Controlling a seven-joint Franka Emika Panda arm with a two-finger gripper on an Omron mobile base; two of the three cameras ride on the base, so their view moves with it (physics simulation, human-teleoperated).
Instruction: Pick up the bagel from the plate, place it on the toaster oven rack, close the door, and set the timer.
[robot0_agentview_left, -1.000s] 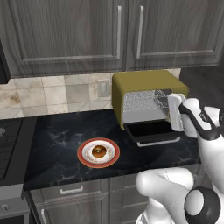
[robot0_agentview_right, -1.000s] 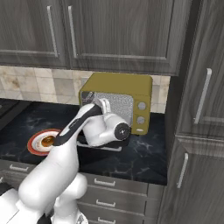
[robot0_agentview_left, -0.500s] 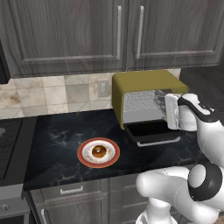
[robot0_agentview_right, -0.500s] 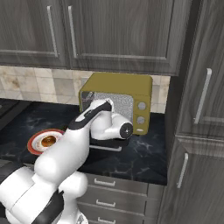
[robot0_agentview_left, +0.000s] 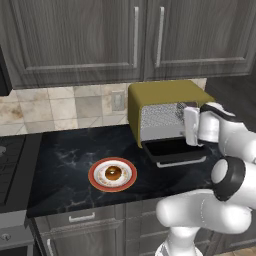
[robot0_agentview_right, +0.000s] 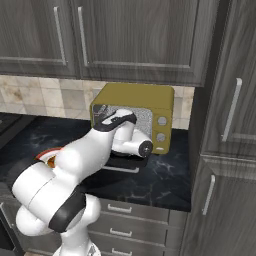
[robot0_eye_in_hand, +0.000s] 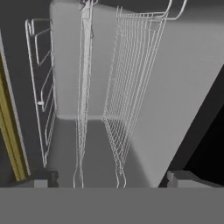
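The two-finger pincer (robot0_eye_in_hand: 111, 177) points into the grey oven cavity, its dark tips set wide apart and holding nothing. Ahead of it is the silvery wire toaster oven rack (robot0_eye_in_hand: 131, 83). The black-framed glass door (robot0_agentview_left: 175, 151) hangs open over the black marbled surface (robot0_agentview_left: 65, 160). Grey cabinets (robot0_agentview_left: 75, 40) are above. The small golden-brown bagel (robot0_agentview_left: 113, 173) lies centred on the orange-rimmed white plate (robot0_agentview_left: 95, 179), well apart from the oven.

We're in a home kitchen: dark grey wood cabinets (robot0_agentview_left: 75, 40) with slim bar handles at twelve o'clock, beige tile backsplash (robot0_agentview_left: 60, 107) below them, black marble counter (robot0_agentview_left: 65, 160) (drawers under it), an olive toaster oven (robot0_agentview_right: 137, 112) on top, a stove edge (robot0_agentview_left: 10, 165) at nine o'clock.
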